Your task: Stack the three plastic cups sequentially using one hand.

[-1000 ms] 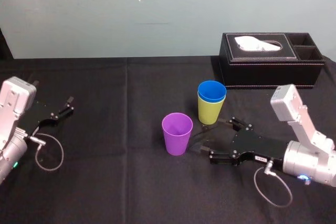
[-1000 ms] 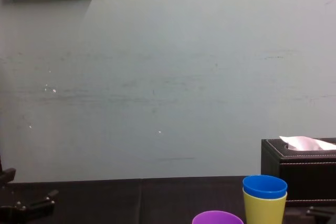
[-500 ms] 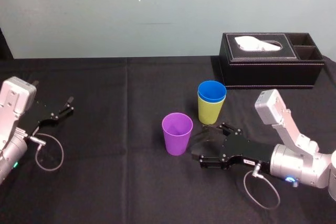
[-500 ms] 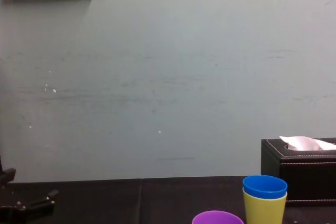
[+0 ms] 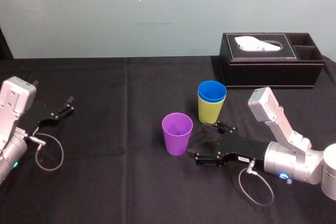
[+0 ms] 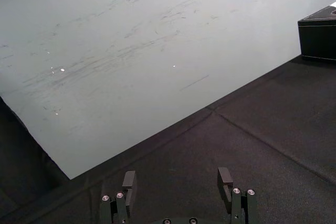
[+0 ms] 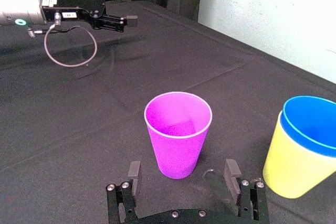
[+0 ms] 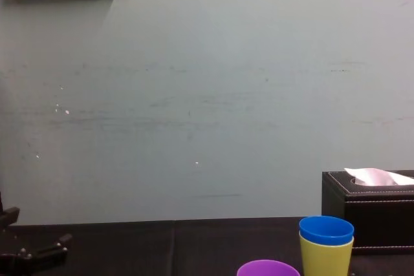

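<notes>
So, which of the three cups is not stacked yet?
The purple cup, standing alone; the blue cup already sits inside the yellow-green cup.

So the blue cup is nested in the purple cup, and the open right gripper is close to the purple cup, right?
No: the blue cup is nested in the yellow-green cup, as the head view shows. The open right gripper is close to the purple cup.

The right gripper [image 5: 195,141] has slid leftward over the last second, to the foot of the yellow-green cup [image 5: 210,113] and up to the purple cup [image 5: 177,132]. Its jaws, spread wide, now stand just short of that cup's base without touching it.
</notes>
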Available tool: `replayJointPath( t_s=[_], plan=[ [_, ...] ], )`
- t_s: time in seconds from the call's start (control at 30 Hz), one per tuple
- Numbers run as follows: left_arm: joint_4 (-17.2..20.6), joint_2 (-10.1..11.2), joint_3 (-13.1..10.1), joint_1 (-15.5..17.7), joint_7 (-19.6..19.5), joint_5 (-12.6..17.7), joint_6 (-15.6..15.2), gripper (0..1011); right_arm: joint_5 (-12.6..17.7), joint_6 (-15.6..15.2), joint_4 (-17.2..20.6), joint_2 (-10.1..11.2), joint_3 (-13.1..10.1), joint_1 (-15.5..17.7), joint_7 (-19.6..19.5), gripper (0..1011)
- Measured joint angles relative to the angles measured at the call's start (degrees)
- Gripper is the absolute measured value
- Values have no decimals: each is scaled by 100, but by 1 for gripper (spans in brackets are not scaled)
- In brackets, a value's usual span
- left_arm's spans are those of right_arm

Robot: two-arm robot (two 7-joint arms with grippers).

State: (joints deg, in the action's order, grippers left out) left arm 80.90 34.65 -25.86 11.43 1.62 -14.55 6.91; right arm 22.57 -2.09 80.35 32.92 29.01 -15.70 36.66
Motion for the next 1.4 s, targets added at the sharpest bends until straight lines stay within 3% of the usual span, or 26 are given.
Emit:
replayJointPath(
  t_s=[1.4],
  plan=[
    [0, 0, 0, 0, 0, 0, 0, 1010, -141, -58, -454, -353, 314, -497, 112, 1000]
  ],
)
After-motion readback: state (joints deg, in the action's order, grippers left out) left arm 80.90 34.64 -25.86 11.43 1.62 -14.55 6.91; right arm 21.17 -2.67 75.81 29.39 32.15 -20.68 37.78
